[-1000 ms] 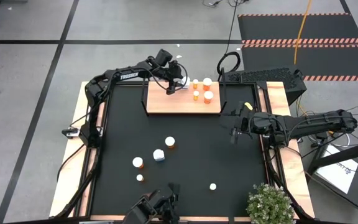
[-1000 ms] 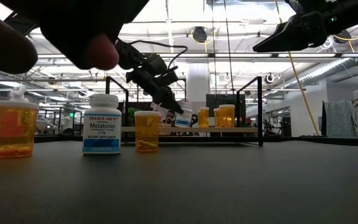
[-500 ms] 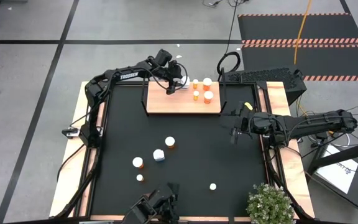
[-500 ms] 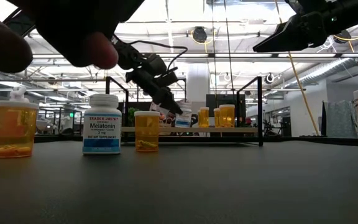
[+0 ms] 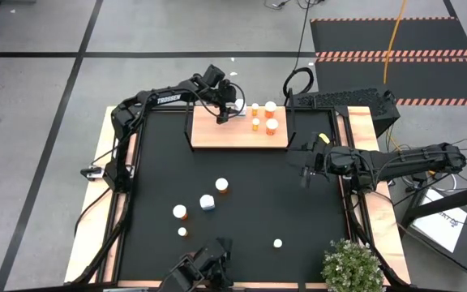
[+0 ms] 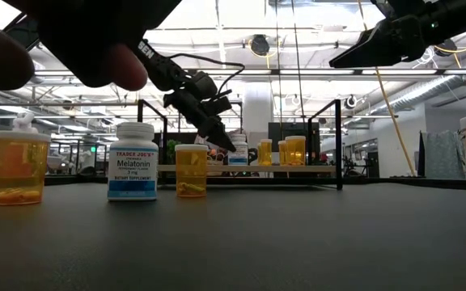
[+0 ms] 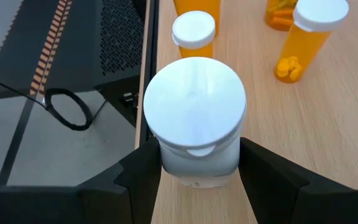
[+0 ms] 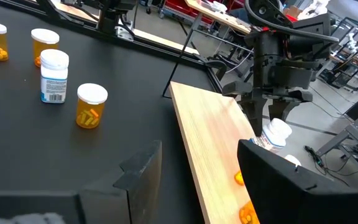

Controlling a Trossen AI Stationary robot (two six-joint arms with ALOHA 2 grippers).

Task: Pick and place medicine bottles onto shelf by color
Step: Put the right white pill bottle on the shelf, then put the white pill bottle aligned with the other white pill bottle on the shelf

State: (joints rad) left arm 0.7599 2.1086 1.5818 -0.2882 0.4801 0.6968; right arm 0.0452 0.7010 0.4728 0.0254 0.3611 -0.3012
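The shelf (image 5: 233, 136), a light-wood board with black uprights, lies at the table's far side. Several orange medicine bottles (image 5: 271, 125) stand on its right half. A white bottle (image 7: 194, 112) stands upright near the shelf's far edge, between the fingers of my left gripper (image 7: 194, 163), also seen in the high view (image 5: 224, 110). More bottles stand on the black table: orange ones (image 5: 221, 185) (image 5: 180, 212), a white one with a blue label (image 5: 207, 202), and two small ones (image 5: 182, 232) (image 5: 277, 242). My right gripper (image 5: 304, 173) hovers open at the table's right side. My left gripper has the white bottle's body, just below the cap (image 7: 166, 163), between its two fingers, one on each side. The fingers slant down from the table's far left. The bottle is upright and looks to rest on the shelf (image 7: 328, 130) close to its far edge.
Black uprights (image 5: 190, 130) (image 5: 290, 130) stand at the shelf's two ends. A potted plant (image 5: 351, 266) sits at the near right corner, and a dark camera mount (image 5: 205, 272) at the near edge. Bare black table lies between the shelf and the loose bottles.
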